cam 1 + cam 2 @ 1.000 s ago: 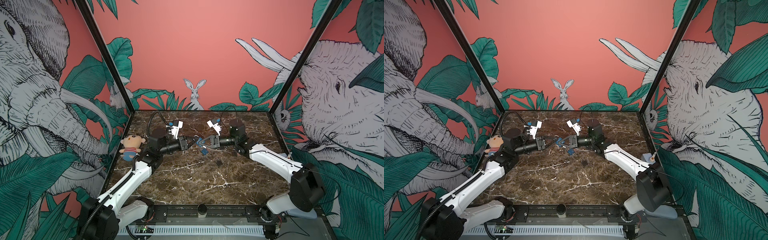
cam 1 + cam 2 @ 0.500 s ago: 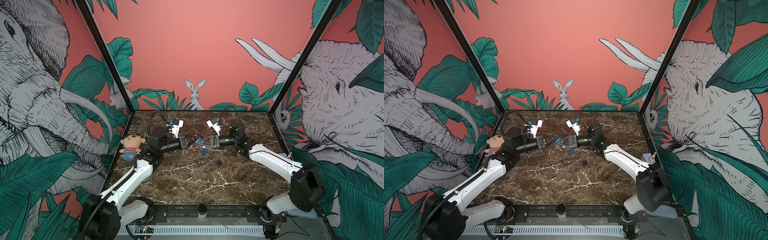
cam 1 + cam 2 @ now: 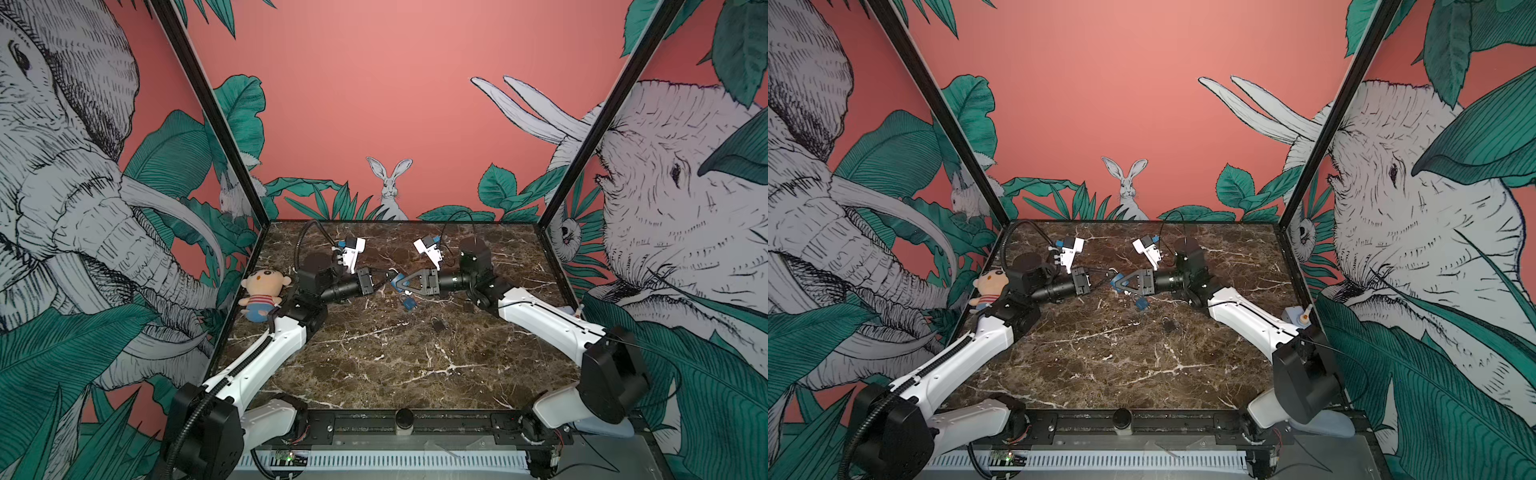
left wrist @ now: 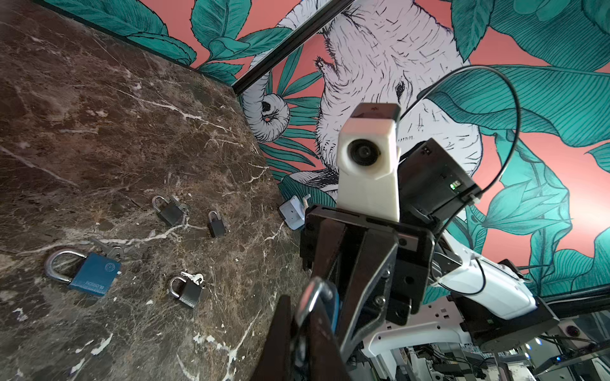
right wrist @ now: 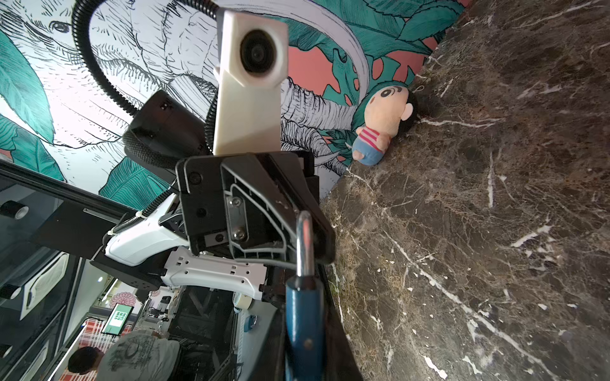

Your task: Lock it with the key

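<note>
Small dark padlock nearest on marble table. Spare blue padlock flat just behind it, keys at its side. Plush doll against left wall. Above table near middle: held blue padlock, body clamped in right gripper, long axis about level, shackle pointing at left gripper. Left gripper's jaws closed at shackle tip; actual pinch hard to make out. Shackle seen edge-on, latched or not unclear. Keyhole end buried between right fingers.
</note>
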Motion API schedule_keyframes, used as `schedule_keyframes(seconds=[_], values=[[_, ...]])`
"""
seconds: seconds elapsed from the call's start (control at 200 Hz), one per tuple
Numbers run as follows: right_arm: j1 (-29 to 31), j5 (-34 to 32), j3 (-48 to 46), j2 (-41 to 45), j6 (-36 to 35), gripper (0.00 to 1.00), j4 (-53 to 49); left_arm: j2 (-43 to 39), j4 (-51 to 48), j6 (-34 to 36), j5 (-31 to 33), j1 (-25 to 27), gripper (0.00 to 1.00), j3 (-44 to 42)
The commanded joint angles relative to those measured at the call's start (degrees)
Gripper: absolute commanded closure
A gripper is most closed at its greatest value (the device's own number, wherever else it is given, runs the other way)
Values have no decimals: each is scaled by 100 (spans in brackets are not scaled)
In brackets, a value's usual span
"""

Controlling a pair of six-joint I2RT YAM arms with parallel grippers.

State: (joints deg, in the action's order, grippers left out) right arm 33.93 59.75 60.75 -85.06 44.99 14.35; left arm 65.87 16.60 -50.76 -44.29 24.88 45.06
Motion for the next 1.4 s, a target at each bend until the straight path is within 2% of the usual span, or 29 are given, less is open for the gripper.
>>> schedule_keyframes(seconds=[0.0,0.07,0.125,0.215,0.46,0.625,0.745,0.935,1.14,1.395], values=[[96,16,228,7,12,88,340,-158,52,72,136,-6,100,-49],[84,-27,177,47,10,70,348,-203,95,-14,252,-36,100,-80],[61,-82,108,110,2,64,353,-275,154,-93,365,-78,100,-109],[28,-131,-33,235,23,60,381,-383,245,-218,554,-165,100,-143],[17,-155,-242,427,99,60,480,-530,235,-274,662,-211,100,-50],[17,-99,-364,401,341,69,838,-589,232,-293,720,-212,100,-31],[17,-95,-380,388,381,83,890,-610,196,-301,738,-212,100,-28],[15,-94,-399,409,370,100,874,-644,187,-333,756,-236,100,-24],[7,-108,-475,444,335,100,828,-745,284,-501,839,-419,100,-103],[-1,-131,-815,546,494,100,1010,-845,524,-751,707,-1019,100,-111]])
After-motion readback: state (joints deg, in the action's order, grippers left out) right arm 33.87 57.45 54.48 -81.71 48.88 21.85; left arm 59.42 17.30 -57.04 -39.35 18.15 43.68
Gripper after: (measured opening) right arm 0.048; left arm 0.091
